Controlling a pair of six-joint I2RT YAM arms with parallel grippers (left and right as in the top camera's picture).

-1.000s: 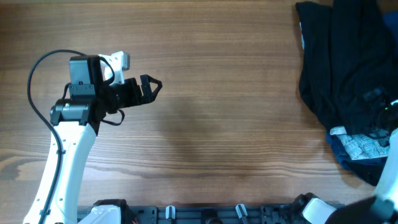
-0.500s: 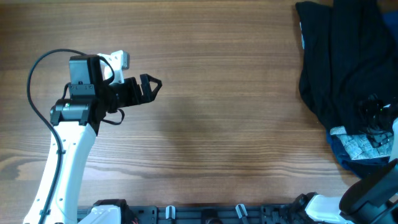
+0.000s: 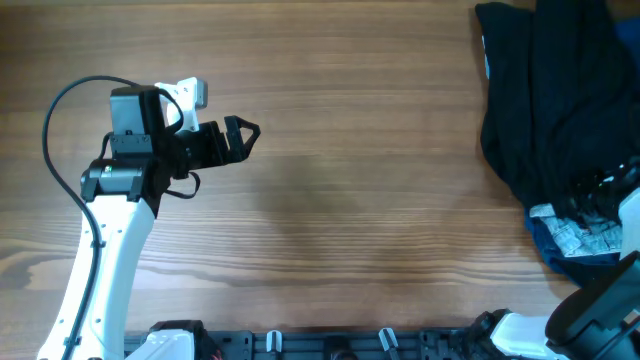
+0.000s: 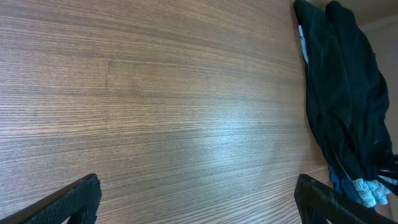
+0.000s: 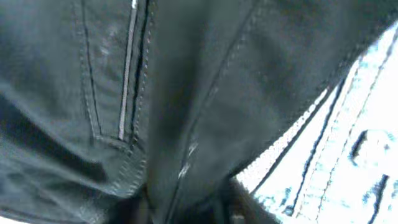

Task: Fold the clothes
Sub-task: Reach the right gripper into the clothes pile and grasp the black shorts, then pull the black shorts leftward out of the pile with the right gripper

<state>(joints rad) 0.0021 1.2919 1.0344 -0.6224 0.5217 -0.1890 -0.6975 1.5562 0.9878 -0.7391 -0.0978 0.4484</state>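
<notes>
A heap of dark clothes (image 3: 550, 100) lies at the table's right edge, with a light blue patterned garment (image 3: 575, 235) poking out beneath it. My right gripper (image 3: 597, 190) is down in the heap's lower part. The right wrist view is filled by a seamed fold of dark garment (image 5: 186, 93) running down between the jaws, which are closed on it, with the light blue fabric (image 5: 348, 155) beside it. My left gripper (image 3: 245, 135) hovers open over bare wood far to the left. In its own view the left gripper (image 4: 198, 199) holds nothing, and the clothes (image 4: 342, 93) lie far off.
The wooden table (image 3: 350, 180) stretches between the two arms. A black cable (image 3: 60, 110) loops behind the left arm. The clothes heap reaches the table's right and far edges. A rail with fittings (image 3: 330, 340) runs along the near edge.
My right gripper has come down into the heap and its jaws have closed from wide open onto the dark fabric. The left arm has barely moved.
</notes>
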